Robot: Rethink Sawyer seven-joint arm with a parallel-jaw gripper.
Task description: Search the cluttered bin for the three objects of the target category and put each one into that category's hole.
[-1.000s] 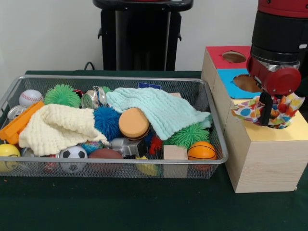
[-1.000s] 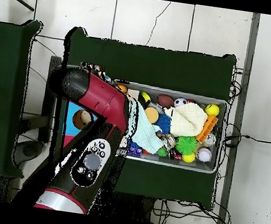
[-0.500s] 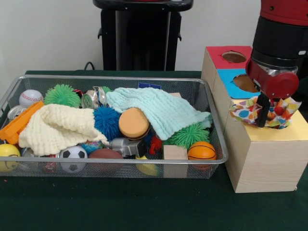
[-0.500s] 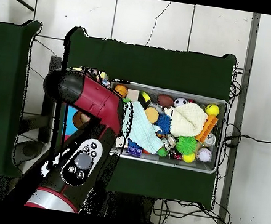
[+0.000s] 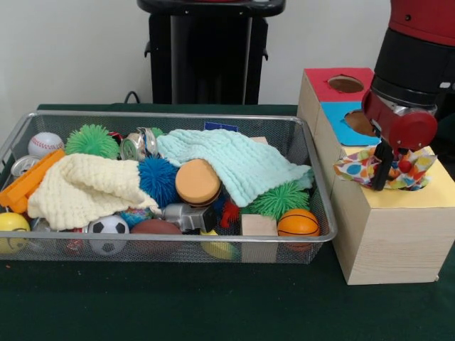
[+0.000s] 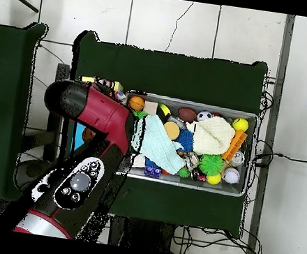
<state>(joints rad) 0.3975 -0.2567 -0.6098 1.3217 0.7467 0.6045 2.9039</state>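
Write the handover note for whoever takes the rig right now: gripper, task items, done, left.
Gripper: over the wooden box's yellow section, down on the multicoloured cloth; shut on it.
Cloth lies crumpled on the yellow top, not yet fully down a hole.
Wire bin holds two more cloths, a mint one and a cream one, among balls and other clutter.
Left: finish the multicoloured cloth, then probably those two.

Red-black arm point(image 5: 416, 57) reaches down at right; gripper point(image 5: 384, 170) points downward, fingers shut.
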